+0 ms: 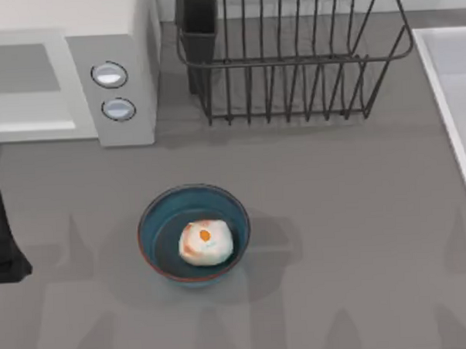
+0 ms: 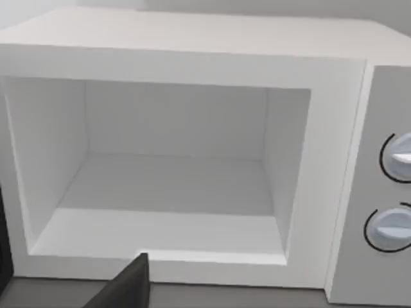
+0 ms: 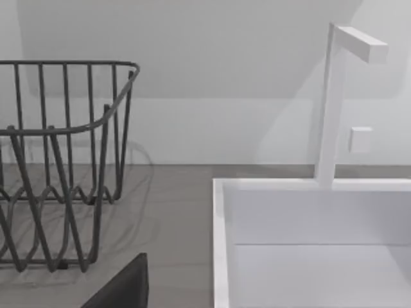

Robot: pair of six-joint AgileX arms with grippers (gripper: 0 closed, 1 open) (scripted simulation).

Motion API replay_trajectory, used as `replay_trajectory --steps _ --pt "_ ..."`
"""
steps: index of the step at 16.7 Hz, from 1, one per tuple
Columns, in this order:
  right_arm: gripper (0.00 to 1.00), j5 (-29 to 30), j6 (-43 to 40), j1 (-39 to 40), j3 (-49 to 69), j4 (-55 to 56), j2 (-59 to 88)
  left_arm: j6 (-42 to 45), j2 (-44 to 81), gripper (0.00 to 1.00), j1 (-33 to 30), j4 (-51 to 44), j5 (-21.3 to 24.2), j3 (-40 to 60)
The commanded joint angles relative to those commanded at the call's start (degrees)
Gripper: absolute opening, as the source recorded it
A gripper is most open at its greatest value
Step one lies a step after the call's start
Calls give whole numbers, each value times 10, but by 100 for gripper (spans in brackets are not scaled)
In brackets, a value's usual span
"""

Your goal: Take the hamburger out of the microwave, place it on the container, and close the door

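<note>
— Where's the hamburger [image 1: 206, 242]?

— I see it inside the container [image 1: 154, 224], on the desk [image 1: 352, 239] in front of the microwave [image 1: 127, 63].

— And the microwave?

— My left wrist view looks into its open, bare cavity [image 2: 167, 173].

— Your hands?

— The left hand [image 1: 2, 242] sits at the desk's left edge; I cannot tell whether either hand is apart or together.

Hamburger [image 1: 206, 242]: small whitish-cream lump, orange-brown patches, one orange spot on top; lies inside the container, right of its centre.

Container [image 1: 152, 224]: round blue bowl, dark grey-blue inside, thin reddish-orange rim; upright on the desk, mid-depth, left of centre.

Microwave [image 1: 138, 39]: white box with two round silver-blue buttons on its side panel, at the desk's far left corner; cavity [image 2: 173, 167] open and bare.
</note>
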Motion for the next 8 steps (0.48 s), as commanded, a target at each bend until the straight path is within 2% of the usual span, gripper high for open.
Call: replay_trajectory --steps 4,8 --pt "100 0 0 0 0 0 0 20 -84 100 41 -66 36 -4" --pt "100 0 0 0 0 0 0 22 -90 100 44 -71 39 -4"
